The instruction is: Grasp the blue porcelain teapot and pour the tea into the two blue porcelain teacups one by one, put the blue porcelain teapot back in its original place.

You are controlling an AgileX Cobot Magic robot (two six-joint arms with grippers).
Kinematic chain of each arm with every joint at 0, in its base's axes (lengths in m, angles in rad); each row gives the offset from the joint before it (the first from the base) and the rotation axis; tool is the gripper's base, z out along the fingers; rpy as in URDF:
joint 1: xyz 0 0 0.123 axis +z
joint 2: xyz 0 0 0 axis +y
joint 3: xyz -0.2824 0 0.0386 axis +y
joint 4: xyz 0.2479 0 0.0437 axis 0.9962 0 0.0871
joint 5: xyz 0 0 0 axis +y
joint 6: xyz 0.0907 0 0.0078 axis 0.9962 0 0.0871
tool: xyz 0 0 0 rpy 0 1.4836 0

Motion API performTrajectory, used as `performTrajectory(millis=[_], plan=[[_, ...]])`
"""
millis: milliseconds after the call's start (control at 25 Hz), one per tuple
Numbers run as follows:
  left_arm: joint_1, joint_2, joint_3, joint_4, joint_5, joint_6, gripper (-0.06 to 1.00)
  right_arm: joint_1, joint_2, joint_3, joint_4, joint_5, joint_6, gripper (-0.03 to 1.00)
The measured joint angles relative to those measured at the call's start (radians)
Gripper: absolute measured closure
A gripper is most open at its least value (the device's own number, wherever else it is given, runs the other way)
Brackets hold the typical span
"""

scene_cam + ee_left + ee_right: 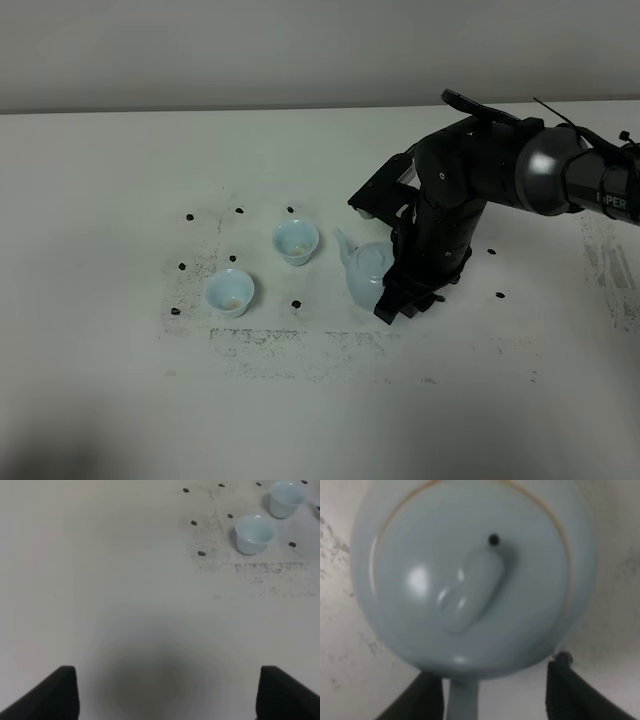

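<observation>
Blue porcelain teapot: stands upright on the white table, lid on, spout toward the cups.
Right gripper: lowered over the teapot's handle side, released; its two fingers straddle the loop handle, one just beside it and the other apart, not clamping.
Far teacup: just beside the teapot's spout, upright.
Near teacup: beyond the far teacup from the teapot, upright, apart from its twin.
Left gripper: well away from the teapot, fingers spread wide over bare table, holding nothing.
Black dots: scattered on the table around the teapot and cups.
</observation>
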Motion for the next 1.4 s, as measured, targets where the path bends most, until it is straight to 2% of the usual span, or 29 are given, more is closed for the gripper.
performTrajectory(millis=[400,1400], plan=[[0.000,0.000,0.000,0.000,0.000,0.000,0.22,0.000,0.020,-0.035,0.000,0.058,0.034,0.49],[0.000,0.000,0.000,0.000,0.000,0.001,0.22,0.000,0.029,-0.035,0.000,0.058,0.035,0.49]])
